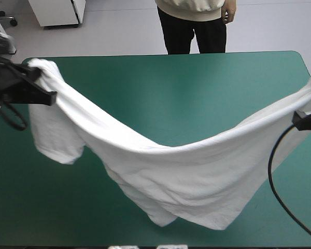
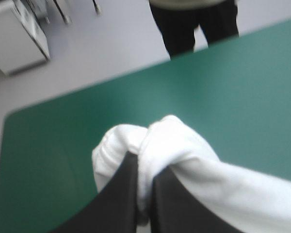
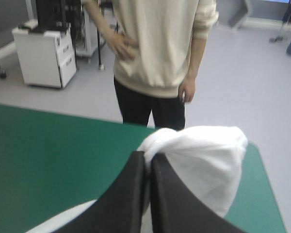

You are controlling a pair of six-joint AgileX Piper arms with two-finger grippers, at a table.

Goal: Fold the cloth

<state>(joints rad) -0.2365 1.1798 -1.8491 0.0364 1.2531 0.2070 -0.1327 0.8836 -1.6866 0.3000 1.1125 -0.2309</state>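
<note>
While left tool (image 2: 143,165) and right tool (image 3: 148,165) each clamp a bunched end, T-shirt (image 1: 171,171) hangs sagging between them over worktop (image 1: 171,88) | arms wide apart, likely to stretch it open for laying flat before folding | lowest hem near worktop, contact unclear

Obstacle: T-shirt (image 1: 186,176), strung from left gripper (image 2: 144,162) at 9 o'clock to right gripper (image 3: 148,160) at 3 o'clock, sagging across centre toward 6 o'clock. Free room: bare teal-green cover (image 1: 186,93) from 10 through 2 o'clock. Smaller bare patches at 7 and 5 o'clock.
</note>
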